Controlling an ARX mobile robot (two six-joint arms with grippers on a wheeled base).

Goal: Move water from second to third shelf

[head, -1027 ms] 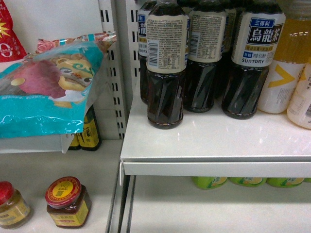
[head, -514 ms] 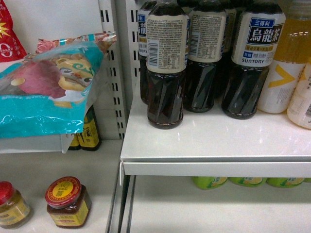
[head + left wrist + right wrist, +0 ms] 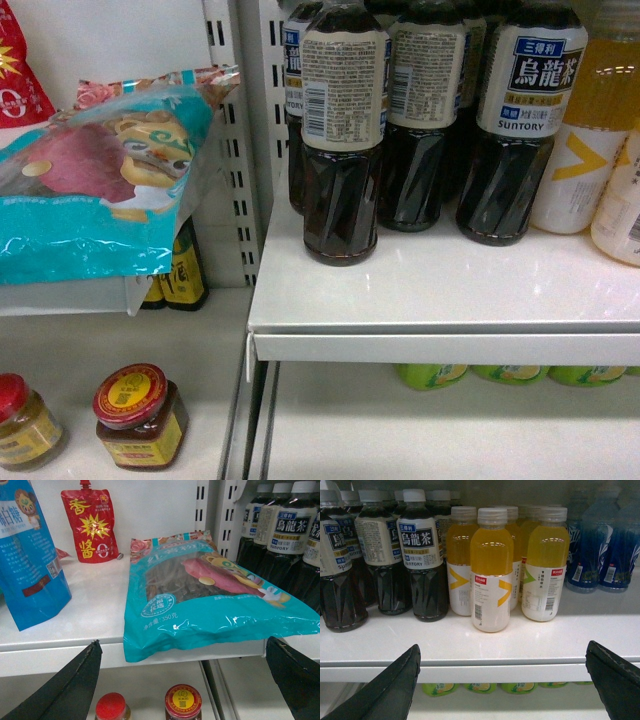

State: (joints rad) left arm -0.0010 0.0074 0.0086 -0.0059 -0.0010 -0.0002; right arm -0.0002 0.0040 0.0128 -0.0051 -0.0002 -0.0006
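Observation:
The water is in view at the right end of the shelf in the right wrist view. My left gripper (image 3: 182, 644) is open, its two dark fingers spread wide in front of a shelf edge, below a teal snack bag (image 3: 210, 595). My right gripper (image 3: 502, 649) is open too, level with the white shelf front (image 3: 495, 672) that carries dark tea bottles (image 3: 422, 555) and yellow drink bottles (image 3: 491, 570). Nothing sits between either pair of fingers. Neither gripper shows in the head view.
Blue-tinted bottles (image 3: 590, 550) stand at the right end of that shelf and green-capped bottles (image 3: 482, 686) below it. Beside the bay, the teal snack bag (image 3: 100, 190) overhangs its shelf, with red-lidded jars (image 3: 140, 415) beneath and a red pouch (image 3: 90, 525) and blue bag (image 3: 27, 555) behind.

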